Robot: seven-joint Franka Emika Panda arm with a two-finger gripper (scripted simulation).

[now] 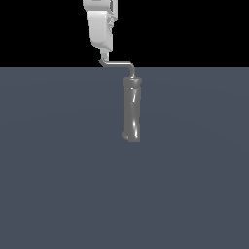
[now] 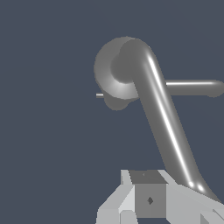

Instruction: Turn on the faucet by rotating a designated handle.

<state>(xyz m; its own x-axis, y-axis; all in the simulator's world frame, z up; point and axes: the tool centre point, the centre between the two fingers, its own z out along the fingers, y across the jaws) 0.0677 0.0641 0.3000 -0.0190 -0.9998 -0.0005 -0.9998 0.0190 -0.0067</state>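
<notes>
The faucet [image 1: 132, 109] is a tall glossy grey column standing on the dark floor. Its handle [image 1: 119, 63] is a thin bent rod that leaves the column's top and runs toward the exterior view's left, ending in a small hooked tip. My white gripper [image 1: 104, 52] hangs straight above that tip, its lower end touching or almost touching it. In the wrist view I look down onto the faucet's top [image 2: 109, 74]. From there the handle [image 2: 164, 122] runs toward my fingers [image 2: 148, 199] and ends beside them. The gap between the fingers does not show.
A second short rod [image 2: 192, 87] sticks out sideways from below the faucet's top in the wrist view, and a thin pin [image 2: 99, 94] shows on the opposite side. The flat dark blue-grey floor [image 1: 58, 170] spreads around the column.
</notes>
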